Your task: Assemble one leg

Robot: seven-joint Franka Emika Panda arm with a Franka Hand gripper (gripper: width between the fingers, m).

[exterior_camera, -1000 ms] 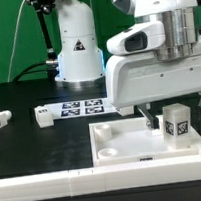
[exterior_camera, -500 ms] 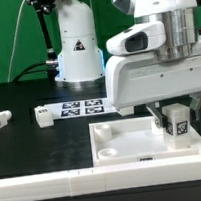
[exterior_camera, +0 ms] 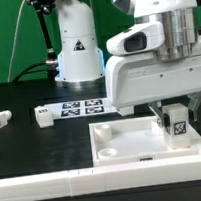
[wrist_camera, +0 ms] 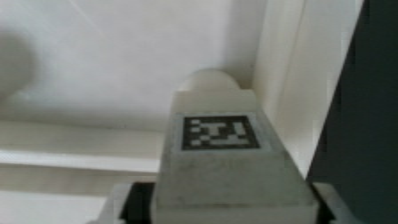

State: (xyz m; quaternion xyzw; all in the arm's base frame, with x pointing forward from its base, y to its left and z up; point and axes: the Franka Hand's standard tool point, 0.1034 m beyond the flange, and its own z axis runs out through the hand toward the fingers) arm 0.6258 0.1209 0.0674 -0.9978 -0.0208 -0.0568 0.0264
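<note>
Right now the gripper (exterior_camera: 174, 113) has its fingers (wrist_camera: 139, 200) clamped on either side of the leg (exterior_camera: 176, 123), a small white post with a square tag on one face. Held upright, its long axis runs straight down from the fingers toward the tray (exterior_camera: 123, 146) on the worktop (exterior_camera: 43, 145). It sits at the tray's corner on the exterior view's right. Whether its tip touches the tray cannot be told.
</note>
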